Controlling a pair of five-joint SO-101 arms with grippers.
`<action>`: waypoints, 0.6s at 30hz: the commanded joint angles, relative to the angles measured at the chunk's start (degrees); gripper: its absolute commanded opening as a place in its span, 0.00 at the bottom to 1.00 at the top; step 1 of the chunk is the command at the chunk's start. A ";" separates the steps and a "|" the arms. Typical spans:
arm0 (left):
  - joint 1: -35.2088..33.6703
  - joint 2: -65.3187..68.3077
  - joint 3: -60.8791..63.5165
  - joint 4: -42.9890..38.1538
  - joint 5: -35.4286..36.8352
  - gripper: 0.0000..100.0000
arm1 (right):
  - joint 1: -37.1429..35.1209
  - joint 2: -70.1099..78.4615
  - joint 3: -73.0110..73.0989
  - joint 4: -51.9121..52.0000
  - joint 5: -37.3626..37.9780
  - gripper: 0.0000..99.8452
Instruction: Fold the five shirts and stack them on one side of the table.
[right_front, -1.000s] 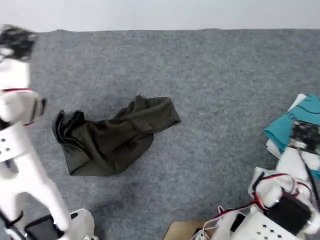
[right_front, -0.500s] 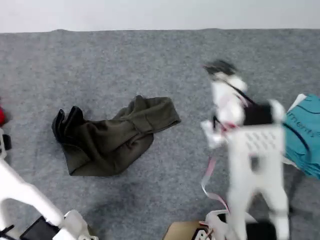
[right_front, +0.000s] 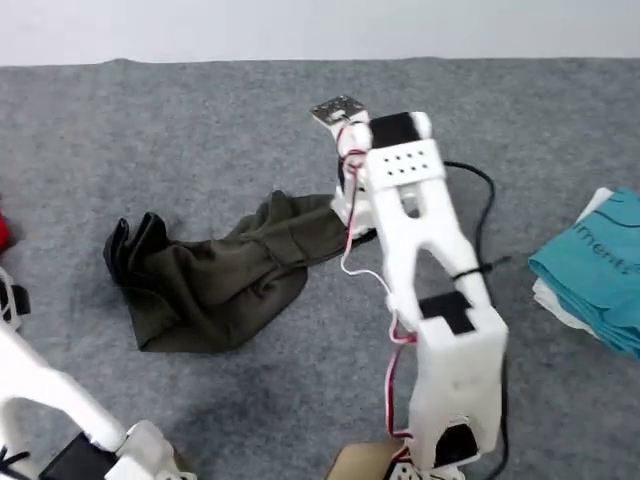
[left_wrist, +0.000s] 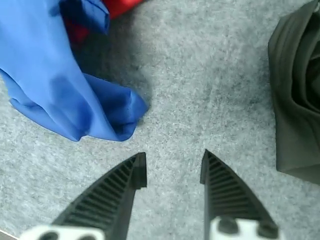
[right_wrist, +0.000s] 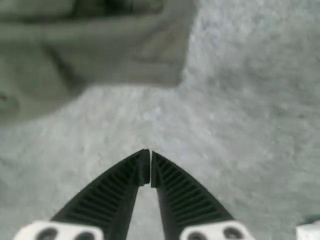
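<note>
From above: olive shirt (right_front: 220, 275) crumpled left of centre on the table (right_front: 200, 130), right arm (right_front: 430, 290) stretched over one end of it, folded teal stack (right_front: 590, 265) at the right edge.

From the left wrist: left gripper (left_wrist: 170, 167) above bare felt, jaws apart; blue shirt (left_wrist: 55, 85) near, red shirt (left_wrist: 117, 6) beyond.

From the right wrist: right gripper (right_wrist: 150, 167) above felt, jaws together, just short of the olive shirt's edge.

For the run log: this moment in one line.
left pincer open near blue shirt | right pincer shut by olive shirt | olive shirt crumpled | teal shirt atop folded stack
</note>
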 joint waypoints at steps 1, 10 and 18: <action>-0.26 -1.93 1.36 -2.81 2.02 0.18 | -2.24 3.82 -8.97 1.71 -5.80 0.11; -0.35 -2.37 5.58 -6.59 2.55 0.18 | -4.79 16.04 -22.07 1.63 -7.38 0.18; -0.35 -2.37 5.58 -6.77 2.46 0.18 | -3.82 23.43 -26.55 1.63 -7.03 0.18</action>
